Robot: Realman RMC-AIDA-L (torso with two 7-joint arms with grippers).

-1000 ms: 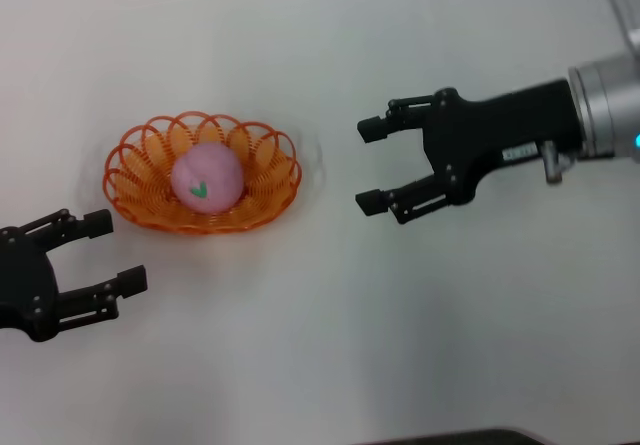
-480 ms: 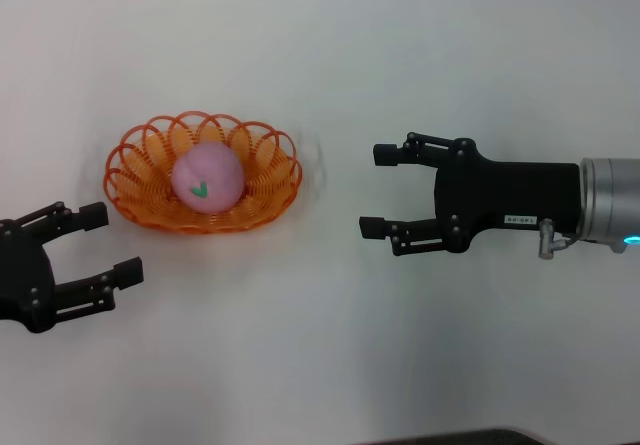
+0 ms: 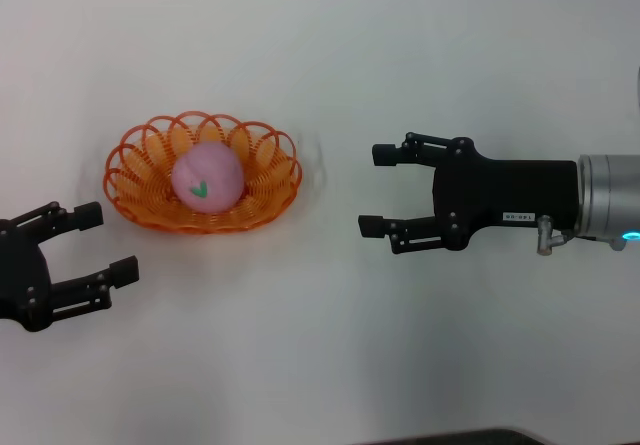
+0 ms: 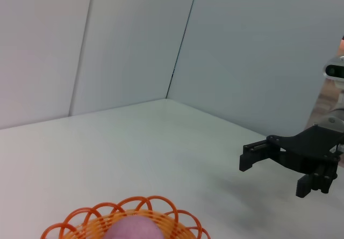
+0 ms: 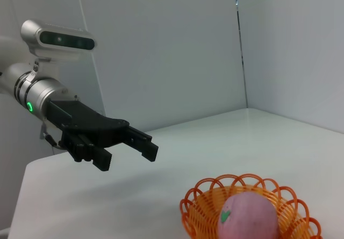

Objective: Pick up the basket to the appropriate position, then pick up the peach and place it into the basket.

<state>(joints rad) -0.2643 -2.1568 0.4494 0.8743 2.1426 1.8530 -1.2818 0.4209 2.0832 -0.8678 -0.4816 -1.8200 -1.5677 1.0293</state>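
Head view shows a plain white table (image 3: 330, 55) as the largest item, bearing one oval orange plastic wire basket (image 3: 130, 200) with a looped scalloped rim, set toward the robot's left. Right gripper (image 3: 377, 189), a black two-finger claw on a black and silver arm, hangs over the table well apart from the basket on its right side, jaws spread wide and holding nothing. Left gripper (image 3: 98, 242), a matching black claw, sits near the basket's near-left edge without touching it, jaws likewise wide open and empty. Round pink soft-looking toy peach (image 3: 206, 177) with a small green leaf mark lies inside the basket, roughly at its middle, leaf mark facing up. Judged from this layout, both steps of the task appear complete and both claws stand clear. Remaining risk, in my judgement: the left gripper is close to the light wire rim, and a careless sweep could catch a loop, drag or tip the basket and roll the peach out; the peach rises above the rim, so a jolt could also unseat it. Small white label (image 3: 517, 218) is fixed to the right gripper's body; its print is too small to read. No other writing or brand is seen.
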